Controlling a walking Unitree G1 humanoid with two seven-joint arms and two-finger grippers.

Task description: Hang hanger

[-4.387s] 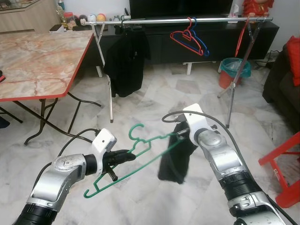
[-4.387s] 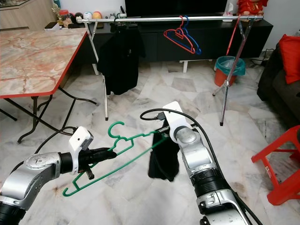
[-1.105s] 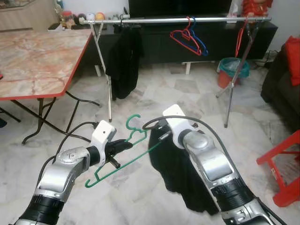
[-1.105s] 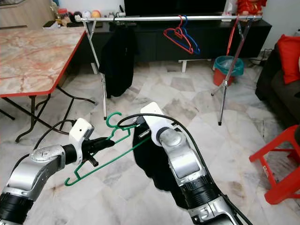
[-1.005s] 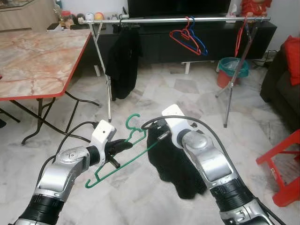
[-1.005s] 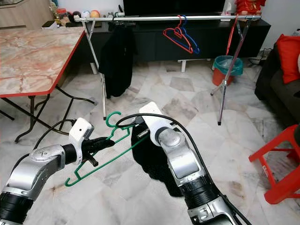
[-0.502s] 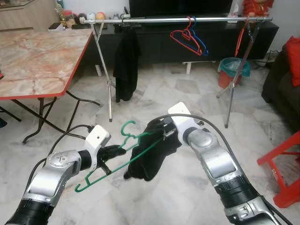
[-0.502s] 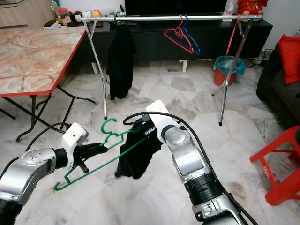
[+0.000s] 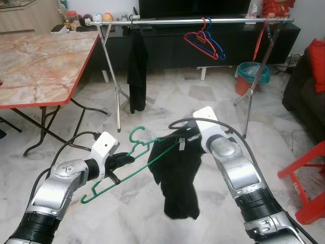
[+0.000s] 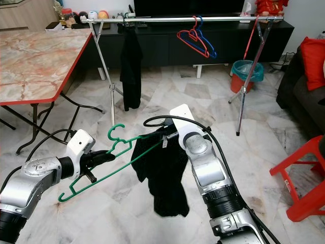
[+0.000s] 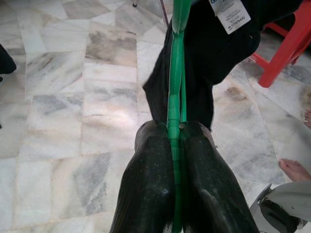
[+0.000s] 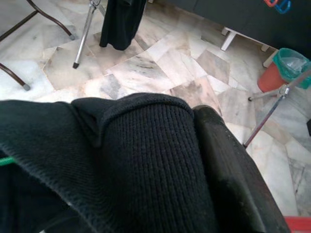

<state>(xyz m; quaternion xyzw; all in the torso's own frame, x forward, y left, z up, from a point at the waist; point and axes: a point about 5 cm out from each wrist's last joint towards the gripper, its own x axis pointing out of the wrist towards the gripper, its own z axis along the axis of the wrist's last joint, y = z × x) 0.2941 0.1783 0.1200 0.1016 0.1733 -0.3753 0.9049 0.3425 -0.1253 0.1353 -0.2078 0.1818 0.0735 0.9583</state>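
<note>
Marble floor (image 9: pixel 61 127) below, clothes rail (image 9: pixel 193 21) beyond. Left gripper (image 11: pixel 175 141) pinching green hanger (image 9: pixel 114 173) between pressed fingers. Right gripper (image 10: pixel 170 134) clamped on black garment (image 9: pixel 177 173).

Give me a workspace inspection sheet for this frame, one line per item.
Surface: marble floor, no worktop in use.
Job's things: green hanger with black garment draped on one end; clothes rail ahead.
Clutter: red and blue hangers, dark garment on rail.
Grippers: left tool shut on hanger; right tool gripping garment.
Cables: black cable looping over right wrist.
Surroundings: marble table, red stool, bin.
</note>
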